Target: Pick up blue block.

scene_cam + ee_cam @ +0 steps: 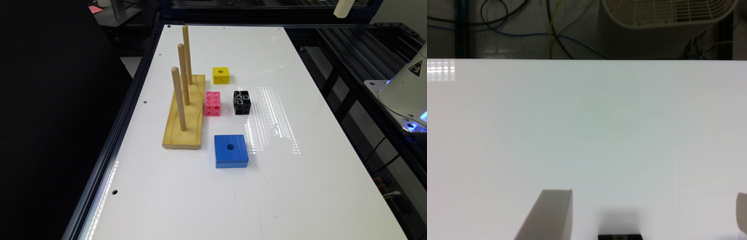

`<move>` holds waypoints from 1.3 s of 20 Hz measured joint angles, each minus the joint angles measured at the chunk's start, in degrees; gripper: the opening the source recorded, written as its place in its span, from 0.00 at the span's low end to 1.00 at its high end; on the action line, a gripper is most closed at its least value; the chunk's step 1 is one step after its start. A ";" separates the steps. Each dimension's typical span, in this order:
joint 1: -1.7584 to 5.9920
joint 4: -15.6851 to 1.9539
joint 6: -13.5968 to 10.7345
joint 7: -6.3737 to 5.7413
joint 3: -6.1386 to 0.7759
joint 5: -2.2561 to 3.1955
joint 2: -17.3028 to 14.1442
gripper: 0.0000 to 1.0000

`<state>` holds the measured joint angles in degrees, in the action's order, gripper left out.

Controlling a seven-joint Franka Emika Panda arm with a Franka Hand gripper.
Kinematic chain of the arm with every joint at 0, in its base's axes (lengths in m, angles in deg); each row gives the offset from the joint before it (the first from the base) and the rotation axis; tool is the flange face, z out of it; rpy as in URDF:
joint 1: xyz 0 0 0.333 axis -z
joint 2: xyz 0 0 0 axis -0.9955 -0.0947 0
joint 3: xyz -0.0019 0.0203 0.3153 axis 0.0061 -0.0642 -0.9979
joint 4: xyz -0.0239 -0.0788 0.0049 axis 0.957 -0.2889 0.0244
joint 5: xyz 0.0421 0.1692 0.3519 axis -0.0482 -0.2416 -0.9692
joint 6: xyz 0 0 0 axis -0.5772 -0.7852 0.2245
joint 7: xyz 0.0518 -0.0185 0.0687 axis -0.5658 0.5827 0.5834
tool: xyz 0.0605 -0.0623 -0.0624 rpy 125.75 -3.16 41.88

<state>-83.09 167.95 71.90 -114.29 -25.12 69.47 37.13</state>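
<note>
The blue block (231, 150) is a flat square bright-blue slab with a round centre hole. It lies flat on the white table (300, 186), near the middle and just off the near end of the wooden peg base. A white part of my gripper (343, 8) hangs high at the far end of the table, well away from the block. In the wrist view my gripper (649, 195) is open: its fingers (549, 215) stand wide apart over the white table, holding nothing, with the edge of the black block showing between them.
A wooden base (185, 113) with three upright pegs stands to the exterior view's left. A pink block (212, 103), a black block (242, 102) and a small yellow cube (221, 75) sit beyond the blue block. The robot's base (407, 93) is at the right.
</note>
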 joint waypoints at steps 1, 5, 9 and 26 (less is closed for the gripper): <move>-0.04 -0.08 0.44 -0.08 -0.21 -0.13 -0.39 1.00; -0.33 -0.80 1.29 -0.62 -0.82 -0.49 -1.75 1.00; -0.43 -2.03 1.33 -0.93 -1.60 -1.17 -3.00 1.00; -0.51 -13.48 4.21 -6.54 -8.28 -3.09 -17.75 1.00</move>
<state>-83.60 154.47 76.11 -120.84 -33.40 66.38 19.39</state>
